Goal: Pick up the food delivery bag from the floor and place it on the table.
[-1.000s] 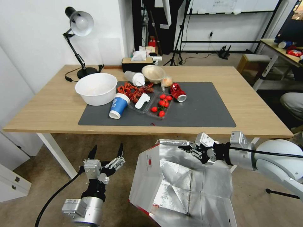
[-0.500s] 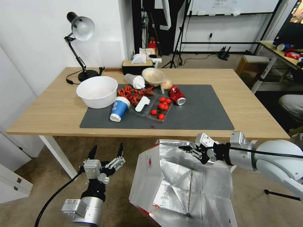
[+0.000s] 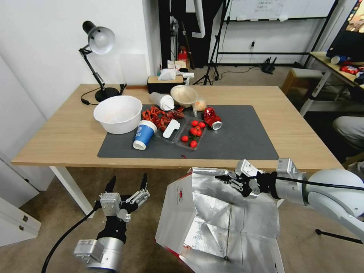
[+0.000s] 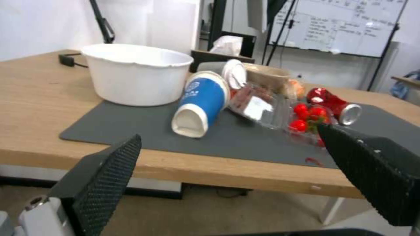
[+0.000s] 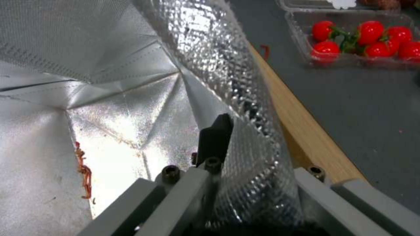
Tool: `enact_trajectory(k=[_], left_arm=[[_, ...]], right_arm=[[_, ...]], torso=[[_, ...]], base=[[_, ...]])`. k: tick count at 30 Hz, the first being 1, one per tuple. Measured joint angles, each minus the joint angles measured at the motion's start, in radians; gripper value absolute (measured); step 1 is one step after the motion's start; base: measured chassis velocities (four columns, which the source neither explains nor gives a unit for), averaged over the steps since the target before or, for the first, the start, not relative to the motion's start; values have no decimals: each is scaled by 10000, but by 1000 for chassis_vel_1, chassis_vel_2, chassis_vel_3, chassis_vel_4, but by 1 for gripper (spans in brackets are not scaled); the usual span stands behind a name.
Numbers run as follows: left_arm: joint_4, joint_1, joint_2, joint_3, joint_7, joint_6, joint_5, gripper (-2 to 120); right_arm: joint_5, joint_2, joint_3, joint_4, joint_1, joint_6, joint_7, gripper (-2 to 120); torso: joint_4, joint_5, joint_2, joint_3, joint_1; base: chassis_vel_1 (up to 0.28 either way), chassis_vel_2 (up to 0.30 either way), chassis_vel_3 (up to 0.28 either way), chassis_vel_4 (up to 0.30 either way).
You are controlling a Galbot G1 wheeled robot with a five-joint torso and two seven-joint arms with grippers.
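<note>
Right gripper [image 3: 226, 178] is clamped on the food delivery bag [image 3: 212, 220] rim, below the table [image 3: 57, 140] front edge; bag looks light, floppy, slippery foil. Left gripper [image 3: 127, 184] idles, jaws apart.

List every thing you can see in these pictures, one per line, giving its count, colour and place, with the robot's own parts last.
food delivery bag: one, white with red panels and silver lining, open, in front of the table's near edge
table: one, light wood, ahead
mat: one, dark grey, on the table
bowl: one, white, at the mat's left end
paper cup: one, blue, tipped over on the mat
tomatoes: several, red, in a clear tray
can: one, red, lying on the mat
lamp: one, black, at the table's far left
right gripper: one, shut on the bag's rim
left gripper: one, open, below the table's edge
</note>
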Motion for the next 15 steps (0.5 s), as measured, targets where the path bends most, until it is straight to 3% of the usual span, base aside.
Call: enact_trajectory(k=[15], left_arm=[[20, 12, 0, -9, -93, 124, 76, 100]], right_arm=[[465, 23, 782, 129, -493, -89, 163, 0]], torso=[[-1, 0, -45, -28, -17]], base=[[0, 0, 0, 0]])
